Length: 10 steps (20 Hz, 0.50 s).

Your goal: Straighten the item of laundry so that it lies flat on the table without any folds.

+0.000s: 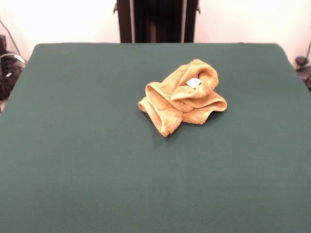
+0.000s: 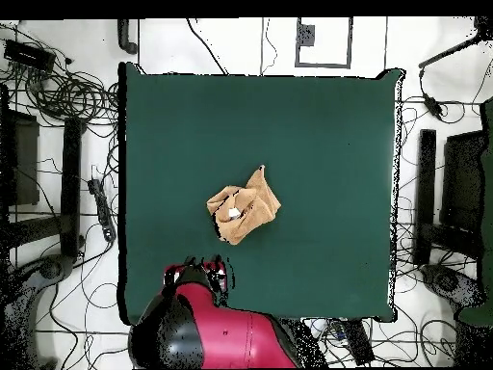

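Arm (image 2: 207, 332) drawn back over table (image 2: 327, 125) edge (towel (image 2: 243, 205) crumpled).

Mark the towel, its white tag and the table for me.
towel (image 1: 170, 104), front view, crumpled orange folds.
white tag (image 1: 194, 83), front view, tag's middle.
table (image 1: 73, 145), front view, bare green cloth.

arm (image 2: 217, 332): glossy red shell | black rounded joint cover on one end | red and black parts at its tip, maybe the gripper, details unclear | pedestal (image 1: 156, 20): black upright column
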{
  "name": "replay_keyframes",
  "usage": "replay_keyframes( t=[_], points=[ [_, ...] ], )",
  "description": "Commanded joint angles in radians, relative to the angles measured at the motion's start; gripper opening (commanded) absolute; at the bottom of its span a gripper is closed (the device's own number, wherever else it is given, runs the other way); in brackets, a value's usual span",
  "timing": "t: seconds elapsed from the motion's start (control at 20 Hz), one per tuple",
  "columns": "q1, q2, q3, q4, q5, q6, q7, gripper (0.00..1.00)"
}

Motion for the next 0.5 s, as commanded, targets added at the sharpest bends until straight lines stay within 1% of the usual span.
replay_keyframes(
  t=[0.05, 0.1, 0.25, 0.5],
  points=[
    [-0.017, 0.131, 0.074, 0.104, 0.050, -0.046, 0.225, 1.00],
    [-0.019, 0.149, 0.074, 0.096, 0.051, -0.053, 0.227, 1.00],
    [-0.032, 0.165, 0.088, 0.104, 0.054, -0.074, 0.226, 1.00],
    [-0.020, 0.186, 0.075, 0.099, 0.043, -0.096, 0.232, 1.00]
  ],
)
